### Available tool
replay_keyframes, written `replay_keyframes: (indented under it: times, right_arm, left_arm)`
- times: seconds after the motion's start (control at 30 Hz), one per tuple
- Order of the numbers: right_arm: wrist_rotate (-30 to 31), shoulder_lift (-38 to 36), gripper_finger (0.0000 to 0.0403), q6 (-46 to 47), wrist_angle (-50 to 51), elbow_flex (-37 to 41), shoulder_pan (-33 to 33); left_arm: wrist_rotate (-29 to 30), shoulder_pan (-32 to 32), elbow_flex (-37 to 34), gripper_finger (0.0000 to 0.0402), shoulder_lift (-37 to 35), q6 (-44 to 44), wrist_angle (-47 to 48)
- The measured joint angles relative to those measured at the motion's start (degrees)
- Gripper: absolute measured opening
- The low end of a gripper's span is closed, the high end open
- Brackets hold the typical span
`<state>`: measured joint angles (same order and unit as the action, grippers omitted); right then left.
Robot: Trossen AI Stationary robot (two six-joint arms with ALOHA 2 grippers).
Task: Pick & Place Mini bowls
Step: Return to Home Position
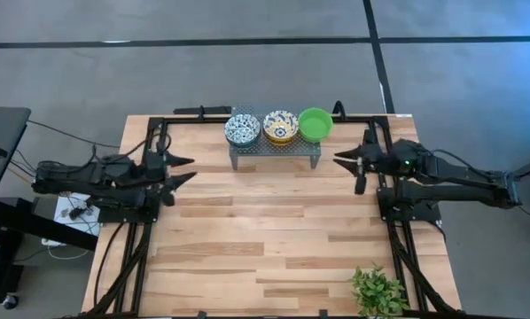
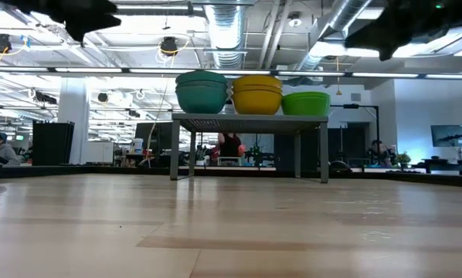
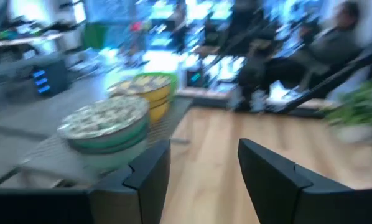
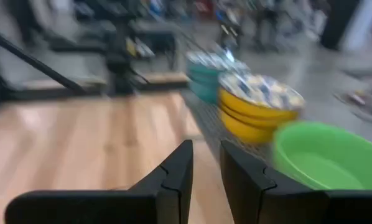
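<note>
Glazed round mini bowls (image 1: pixel 281 127), blue-patterned, yellow-patterned and plain green, stand in a row on a perforated metal shelf (image 1: pixel 274 151) on the wood-plank tabletop (image 1: pixel 274 239). The left end effector (image 1: pixel 190 168) and right end effector (image 1: pixel 338 159) flank it, released and empty, under a ceiling of bare ducts (image 2: pixel 223 23).

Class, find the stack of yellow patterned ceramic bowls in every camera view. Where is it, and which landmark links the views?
High view: stack of yellow patterned ceramic bowls, middle of three stacks.
Low view: the stack, centre, on the dark metal mesh shelf.
Left wrist view: the stack, behind the blue-and-white patterned bowls.
Right wrist view: the stack, beside the plain green bowl.
Landmark: the shelf beneath it.
</note>
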<state>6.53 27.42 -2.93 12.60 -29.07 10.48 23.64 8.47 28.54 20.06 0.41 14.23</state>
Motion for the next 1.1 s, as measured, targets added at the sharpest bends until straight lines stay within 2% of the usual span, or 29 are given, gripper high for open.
replay_keyframes:
  times: [0.17, 0.27, 0.43, 0.53, 0.67, 0.83, 0.93, 1.1]
  right_arm:
    - [-9.8, -7.3, 0.0075, -3.4, -6.9, 6.6, -1.1]
    - [-15.4, -11.3, 0.0075, -5.0, -9.3, 10.4, -1.5]
    - [-17.1, -18.0, 0.0075, -5.2, -12.4, 13.4, -1.2]
    - [-18.0, -22.1, 0.0075, -6.1, -10.4, 14.6, -1.2]
    - [-18.7, -27.3, 0.0075, -7.5, -7.9, 17.0, -1.2]
    - [-18.7, -26.6, 0.0075, -6.0, -11.3, 18.9, -1.1]
    - [-18.8, -26.8, 0.0075, -4.0, -10.2, 20.3, -1.1]
    - [-21.7, -27.3, 0.0075, -1.4, -14.4, 23.3, -1.1]
  left_arm:
    - [-9.5, 0.0, -7.3, 0.0191, -9.4, 0.2, -4.7]
    - [-10.2, 0.0, -10.9, 0.0191, -14.0, 1.1, -7.3]
    - [-10.2, 0.0, -14.7, 0.0191, -20.0, 1.2, -9.3]
    - [-10.3, -0.2, -16.3, 0.0191, -19.9, 1.3, -9.3]
    - [-10.5, -0.2, -19.5, 0.0191, -19.7, 2.9, -14.1]
    - [-11.1, -0.2, -24.0, 0.0191, -19.8, 5.7, -22.0]
    - [-13.7, -0.2, -26.5, 0.0191, -19.7, 5.7, -25.3]
    - [-14.8, -0.2, -28.2, 0.0191, -19.7, 5.7, -28.4]
